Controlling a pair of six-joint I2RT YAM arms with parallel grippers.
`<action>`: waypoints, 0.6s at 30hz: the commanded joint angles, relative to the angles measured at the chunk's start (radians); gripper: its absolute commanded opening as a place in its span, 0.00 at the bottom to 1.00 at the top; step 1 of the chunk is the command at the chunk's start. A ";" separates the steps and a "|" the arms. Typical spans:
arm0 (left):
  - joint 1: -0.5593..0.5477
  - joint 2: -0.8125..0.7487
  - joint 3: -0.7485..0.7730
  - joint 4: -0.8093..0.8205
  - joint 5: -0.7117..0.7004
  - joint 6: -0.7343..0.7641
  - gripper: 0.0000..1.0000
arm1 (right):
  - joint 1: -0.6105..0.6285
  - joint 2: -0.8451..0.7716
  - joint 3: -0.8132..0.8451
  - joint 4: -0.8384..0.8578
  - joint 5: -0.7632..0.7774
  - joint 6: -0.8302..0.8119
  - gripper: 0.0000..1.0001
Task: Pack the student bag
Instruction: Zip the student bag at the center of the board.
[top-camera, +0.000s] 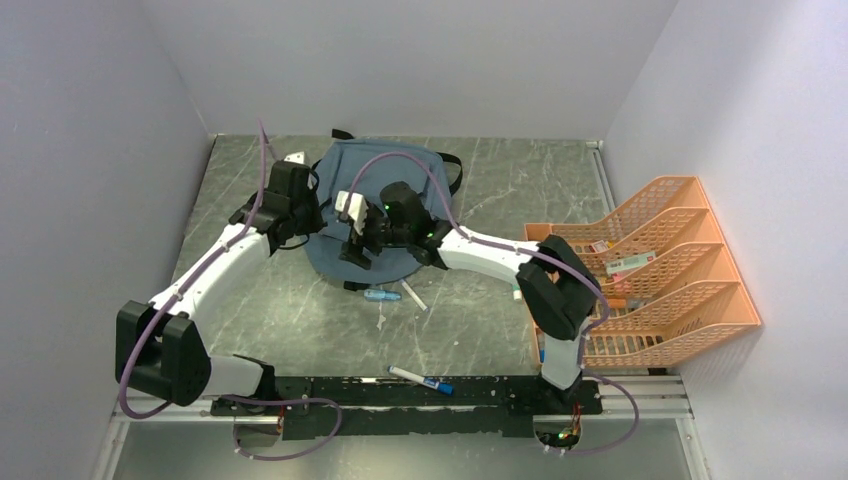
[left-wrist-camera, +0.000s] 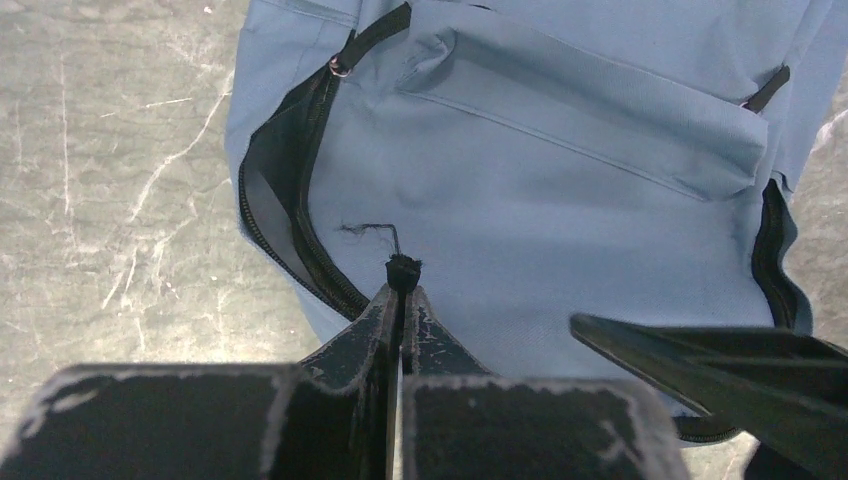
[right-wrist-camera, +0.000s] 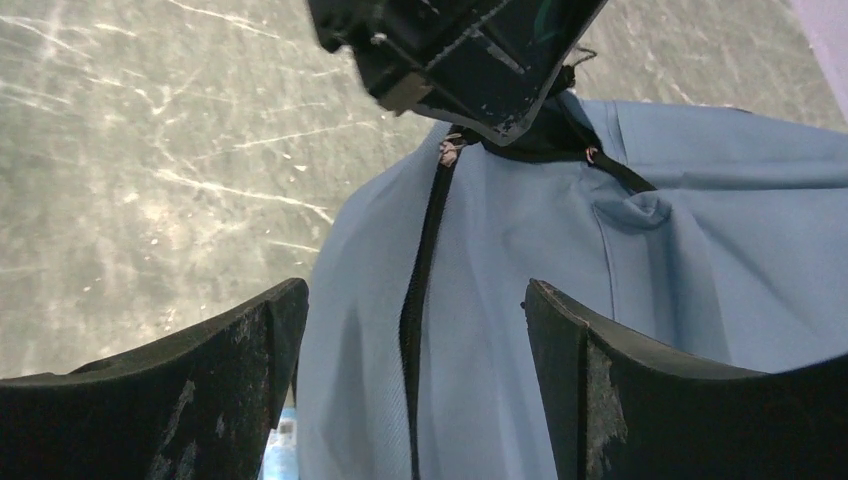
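Near edge: black mounting rail (top-camera: 320, 395), with one white marker (top-camera: 420, 379), blue-capped, lying on it. Beyond it is the grey veined table (top-camera: 480, 330). One student bag (top-camera: 395, 172) lies flat at the middle-far part of the table, between the two arms. It is soft grey-blue fabric with black zips, black straps showing at its far side, and a front pocket with a folded flap. The main zip gapes along one side, with pale lining visible in the slot. Just off the bag's near edge are two loose pieces, a blue pen (top-camera: 380, 295) and a white stick (top-camera: 413, 295). One orange mesh rack (top-camera: 690, 190) with stepped tiers stands at the right, holding a few small items (too small to count). Left gripper (left-wrist-camera: 402, 295): jaws pressed together on a small black tab (left-wrist-camera: 402, 266) at the bag's zip line (pull or cord, can't tell which), with a loose thread beside it. Right gripper (right-wrist-camera: 415, 300): jaws spread wide, straddling a closed run of zip over the fabric and gripping nothing. Whether its tips touch the cloth cannot be told.
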 joint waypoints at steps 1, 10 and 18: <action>-0.003 -0.039 -0.019 0.052 0.024 -0.016 0.05 | 0.011 0.076 0.075 0.050 0.035 -0.033 0.84; -0.003 -0.044 -0.016 0.055 0.031 -0.029 0.05 | 0.011 0.166 0.142 0.010 0.028 -0.054 0.64; 0.007 -0.026 0.012 0.051 0.023 -0.048 0.05 | 0.011 0.139 0.116 -0.036 -0.023 -0.060 0.21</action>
